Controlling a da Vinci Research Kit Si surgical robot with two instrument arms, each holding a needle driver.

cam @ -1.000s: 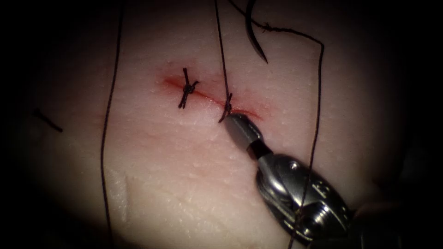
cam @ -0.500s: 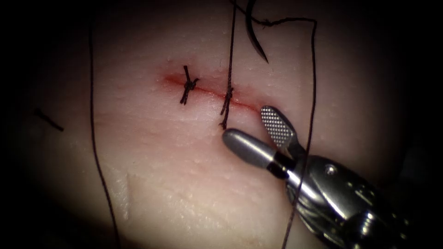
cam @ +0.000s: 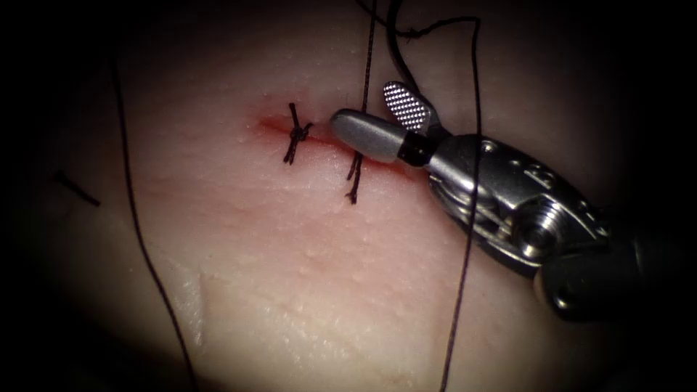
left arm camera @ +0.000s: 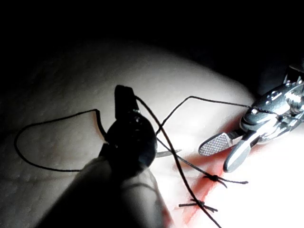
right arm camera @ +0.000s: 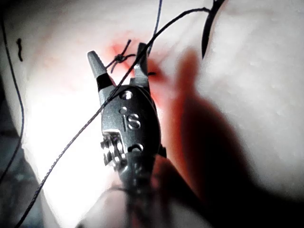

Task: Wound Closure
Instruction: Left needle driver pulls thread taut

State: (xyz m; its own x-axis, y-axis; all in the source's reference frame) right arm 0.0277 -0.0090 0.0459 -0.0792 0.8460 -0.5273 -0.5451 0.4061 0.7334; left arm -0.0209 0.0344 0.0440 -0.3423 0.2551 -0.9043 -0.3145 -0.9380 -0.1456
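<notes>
The tissue (cam: 290, 276) bears a red cut (cam: 323, 147) crossed by two dark stitches, one knotted (cam: 296, 134) and one further right (cam: 356, 178). From the right-hand stitch a thread strand (cam: 368, 65) rises straight up. My right tool (cam: 363, 105) hovers over the cut with its jaws open on either side of that strand and nothing held between them; the right wrist view shows the same (right arm camera: 116, 51). Above it hangs the curved needle (cam: 394, 36), clear of the tissue, tip pointing down. The left tool (left arm camera: 124, 93) is a dark shape gripping the needle (left arm camera: 168, 153).
A long thread loop (cam: 134, 218) hangs down the left of the cut, and another strand (cam: 468, 218) drapes over the right tool's body. A short cut thread end (cam: 72, 189) lies on the tissue at far left. Red fluid stains the cut's edges.
The right tool's jaws opened beside the right-hand stitch, then it moved up across the cut to the rising strand. The left thread loop drifted further left.
</notes>
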